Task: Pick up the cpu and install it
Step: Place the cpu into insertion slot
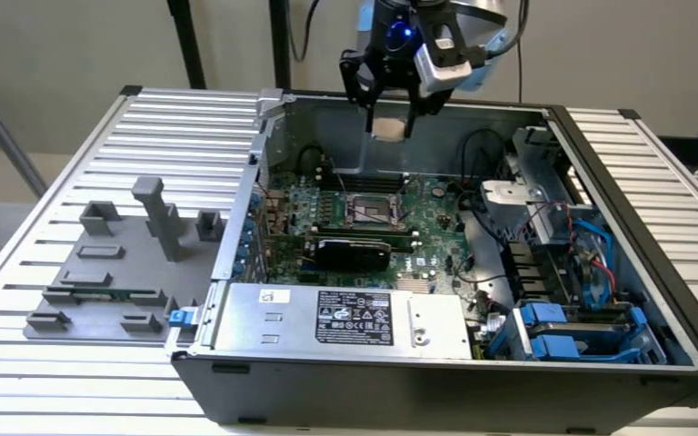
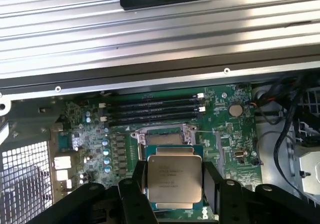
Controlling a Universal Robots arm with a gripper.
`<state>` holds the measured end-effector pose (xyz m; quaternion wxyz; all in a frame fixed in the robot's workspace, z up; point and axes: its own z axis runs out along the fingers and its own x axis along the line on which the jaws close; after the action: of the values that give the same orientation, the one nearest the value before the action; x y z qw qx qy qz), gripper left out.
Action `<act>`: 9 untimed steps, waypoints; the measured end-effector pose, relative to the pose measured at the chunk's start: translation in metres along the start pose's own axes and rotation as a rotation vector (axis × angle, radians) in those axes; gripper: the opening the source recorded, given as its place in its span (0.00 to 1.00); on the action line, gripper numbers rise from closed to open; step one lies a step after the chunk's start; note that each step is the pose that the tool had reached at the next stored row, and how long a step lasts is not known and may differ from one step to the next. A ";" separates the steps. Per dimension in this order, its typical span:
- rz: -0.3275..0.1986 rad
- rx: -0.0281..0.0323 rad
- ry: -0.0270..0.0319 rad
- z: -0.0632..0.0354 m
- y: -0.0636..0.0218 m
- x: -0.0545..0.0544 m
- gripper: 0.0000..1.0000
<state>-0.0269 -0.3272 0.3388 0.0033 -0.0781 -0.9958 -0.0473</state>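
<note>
Open computer case spans the exterior view's centre, with the motherboard inside and its CPU socket uncovered. The gripper, upper centre, pinches the cpu by its edges, aloft. Carrying step, by my judgement; seating will demand square alignment over the socket.

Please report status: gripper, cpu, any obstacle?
Gripper shut on cpu. Held above open case, not yet in socket. Socket uncovered, nothing seen across it.
</note>
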 end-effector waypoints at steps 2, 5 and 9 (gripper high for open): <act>0.036 -0.0005 -0.0034 0.0015 -0.0001 0.000 0.55; 0.091 -0.0012 -0.0086 0.0038 -0.0004 0.000 0.55; 0.163 -0.0023 -0.0154 0.0069 -0.0006 0.000 0.55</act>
<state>-0.0269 -0.3272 0.3318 -0.0006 -0.1592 -0.9861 -0.0474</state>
